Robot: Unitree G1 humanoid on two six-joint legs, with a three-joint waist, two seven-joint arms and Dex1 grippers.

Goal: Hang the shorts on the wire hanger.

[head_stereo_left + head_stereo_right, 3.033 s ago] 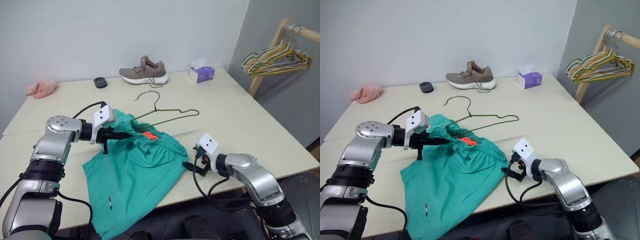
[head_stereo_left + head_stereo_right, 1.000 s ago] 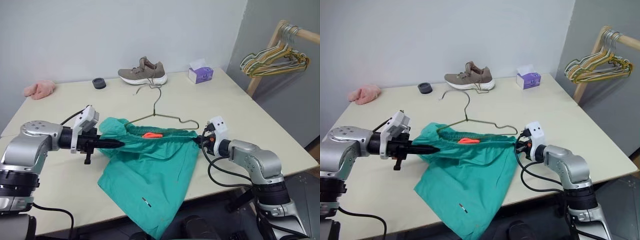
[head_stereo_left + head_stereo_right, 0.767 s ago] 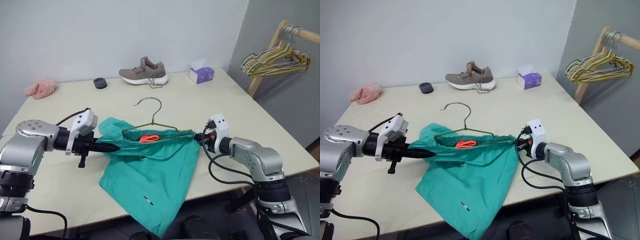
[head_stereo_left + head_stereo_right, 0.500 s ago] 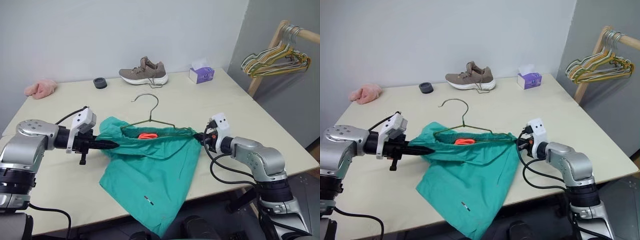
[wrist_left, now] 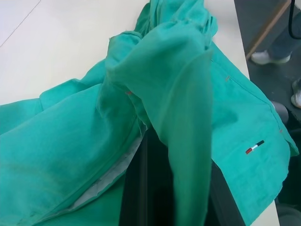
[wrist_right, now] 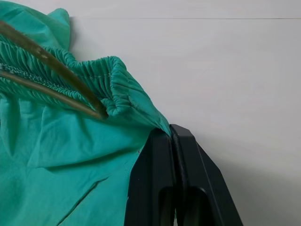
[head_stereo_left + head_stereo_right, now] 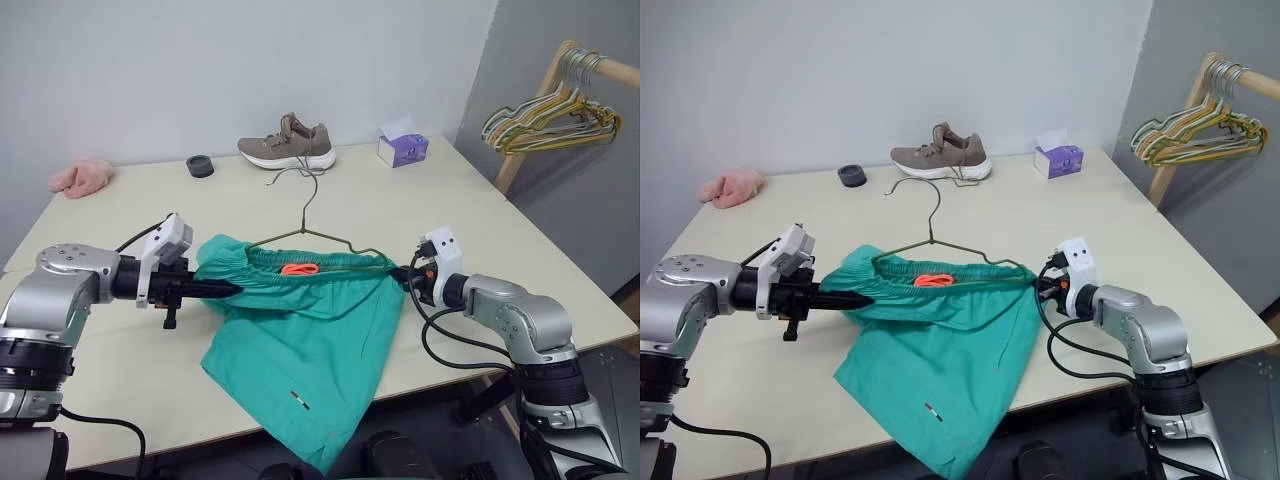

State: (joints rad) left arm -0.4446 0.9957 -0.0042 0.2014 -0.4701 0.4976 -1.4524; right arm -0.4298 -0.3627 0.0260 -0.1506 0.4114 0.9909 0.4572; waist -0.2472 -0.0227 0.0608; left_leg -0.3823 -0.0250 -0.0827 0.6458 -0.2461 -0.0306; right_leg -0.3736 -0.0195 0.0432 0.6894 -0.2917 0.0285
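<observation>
The teal shorts (image 7: 300, 330) hang stretched by their gathered waistband between my two grippers, just above the table (image 7: 480, 215), with the legs drooping over its front edge. My left gripper (image 7: 228, 288) is shut on the waistband's left end, and fabric drapes over its fingers (image 5: 141, 188). My right gripper (image 7: 400, 280) is shut on the right end, as the right wrist view shows (image 6: 171, 136). The wire hanger (image 7: 305, 228) sits with its shoulders inside the waistband, hook rising behind. One wire end (image 6: 61, 92) pokes into the waistband fold. An orange cord (image 7: 299, 268) shows inside.
At the table's back stand a brown shoe (image 7: 287, 142), a purple tissue box (image 7: 403, 147), a small black round thing (image 7: 200, 165) and a pink cloth (image 7: 80, 176). A wooden rack with a bunch of coloured hangers (image 7: 545, 115) stands off to the right.
Three seconds ago only my left gripper held the shorts; now they are lifted and pulled taut between both grippers. In the last second the hanger's hook has rocked slightly.
</observation>
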